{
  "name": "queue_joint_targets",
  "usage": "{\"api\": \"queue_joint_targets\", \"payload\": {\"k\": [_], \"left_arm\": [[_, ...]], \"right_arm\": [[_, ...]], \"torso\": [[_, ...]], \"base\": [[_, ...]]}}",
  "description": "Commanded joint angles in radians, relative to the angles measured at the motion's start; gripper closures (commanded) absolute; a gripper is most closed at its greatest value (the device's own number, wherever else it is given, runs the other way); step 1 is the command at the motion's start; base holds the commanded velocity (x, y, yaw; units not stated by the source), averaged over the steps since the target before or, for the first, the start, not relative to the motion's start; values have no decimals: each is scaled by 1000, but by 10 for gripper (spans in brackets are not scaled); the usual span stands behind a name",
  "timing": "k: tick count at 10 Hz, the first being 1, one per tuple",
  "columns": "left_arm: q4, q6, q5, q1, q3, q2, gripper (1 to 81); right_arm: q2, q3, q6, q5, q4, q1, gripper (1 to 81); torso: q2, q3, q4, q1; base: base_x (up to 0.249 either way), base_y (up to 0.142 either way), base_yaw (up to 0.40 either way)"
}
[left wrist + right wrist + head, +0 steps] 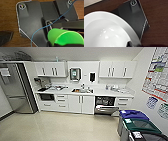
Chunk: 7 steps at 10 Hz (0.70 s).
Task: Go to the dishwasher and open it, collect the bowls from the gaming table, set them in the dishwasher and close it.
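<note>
Gripping a green bowl (65, 37) in the left claw (52, 43) and a white bowl (106, 31) in the right claw (130, 44), the robot faces bins (140, 125) nearby and, beyond, the dishwasher (105, 105), door lowered, beneath the bench (110, 93) right of the sink (82, 90).
</note>
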Motion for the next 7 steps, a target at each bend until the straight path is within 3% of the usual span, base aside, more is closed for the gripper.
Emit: {"api": "queue_joint_targets", "payload": {"k": [1, 7], "left_arm": [[7, 1, 47, -44, 1, -1, 811], [5, 1, 47, -44, 1, -1, 811]], "right_arm": [[-10, 4, -4, -47, -9, 42, 811], [-10, 4, -4, -50, -9, 44, 811]], "torso": [[0, 0, 0, 0], [0, 0, 0, 0]], "base": [[149, -80, 0], [142, -55, 0]]}}
